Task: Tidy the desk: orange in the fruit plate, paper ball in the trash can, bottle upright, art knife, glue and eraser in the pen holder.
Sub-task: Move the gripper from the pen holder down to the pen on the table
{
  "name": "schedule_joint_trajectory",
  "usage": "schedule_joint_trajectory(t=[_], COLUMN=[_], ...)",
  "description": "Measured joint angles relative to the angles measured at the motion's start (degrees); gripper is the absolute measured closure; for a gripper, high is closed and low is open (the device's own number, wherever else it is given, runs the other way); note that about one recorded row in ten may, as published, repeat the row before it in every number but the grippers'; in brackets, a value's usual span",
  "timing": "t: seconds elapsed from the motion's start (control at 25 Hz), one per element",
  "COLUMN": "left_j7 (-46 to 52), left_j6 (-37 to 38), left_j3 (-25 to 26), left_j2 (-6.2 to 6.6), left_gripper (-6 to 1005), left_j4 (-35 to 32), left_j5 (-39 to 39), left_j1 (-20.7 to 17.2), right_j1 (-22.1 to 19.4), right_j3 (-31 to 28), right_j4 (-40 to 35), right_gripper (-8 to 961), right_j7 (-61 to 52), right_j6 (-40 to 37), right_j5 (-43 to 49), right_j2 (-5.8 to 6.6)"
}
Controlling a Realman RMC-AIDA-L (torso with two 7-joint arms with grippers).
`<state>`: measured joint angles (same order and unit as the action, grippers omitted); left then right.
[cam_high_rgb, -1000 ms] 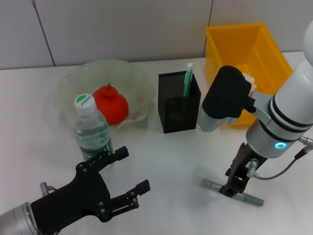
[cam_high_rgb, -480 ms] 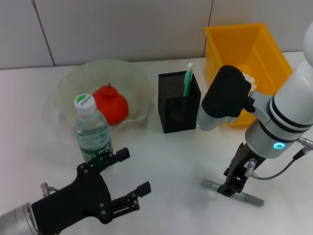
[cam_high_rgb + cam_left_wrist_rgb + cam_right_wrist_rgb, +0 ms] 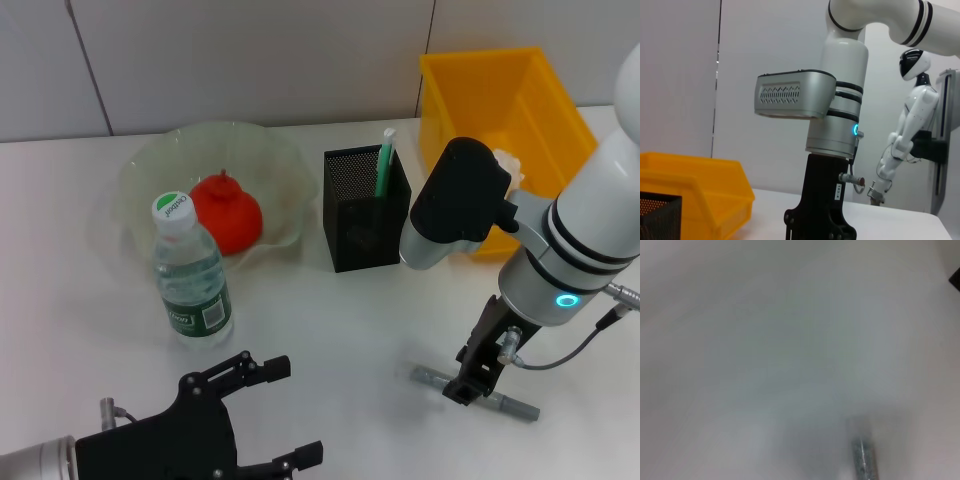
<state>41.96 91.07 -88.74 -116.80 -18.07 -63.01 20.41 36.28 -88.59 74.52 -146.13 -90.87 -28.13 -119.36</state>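
A robotics lab: beyond the white desk (image 3: 330,320) stand bare pale wall panels (image 3: 250,60), and past the desk's far side a white humanoid robot (image 3: 907,125) stands on a stand.

I see even, bright overhead light on the white worktop (image 3: 330,320), with soft shadows under the bottle (image 3: 190,270) and right pincer (image 3: 468,388). My right wrist view is badly blurred; the left wrist view is sharp.

Right gripper (image 3: 470,388) pointed straight down, fingertips at table level, part open around thin grey bar; wrist directly above, forearm rising up and outward. Left gripper (image 3: 268,420) lay low, near horizontal, fingers spread apart, holding nothing.
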Motion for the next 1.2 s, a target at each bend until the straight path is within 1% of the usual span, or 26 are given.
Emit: schedule_joint_trajectory(t=[0.36,0.64,1.2], left_j7=[1.71,1.85,2.51], left_j6=[-1.27,-1.61,-1.69], left_j3=[0.19,0.17,0.67], left_j2=[0.93,0.96,0.92], left_gripper=[140,140,140], left_j4=[-0.45,-0.56,-0.56], left_j5=[-3.59,-3.61,-3.62], left_j1=[0.81,0.95,1.36], right_j1=[0.01,0.18,0.72], right_j3=[0.89,2.18,2.22], right_j4=[-1.33,-1.40,-2.98], right_gripper=[546,583,644], right_j7=[-0.04,-0.43,-0.46], right_j6=[1.08,1.76,1.95], right_j5=[0.00,0.02,-0.02], right_j2=[-0.09,-0.06,0.01])
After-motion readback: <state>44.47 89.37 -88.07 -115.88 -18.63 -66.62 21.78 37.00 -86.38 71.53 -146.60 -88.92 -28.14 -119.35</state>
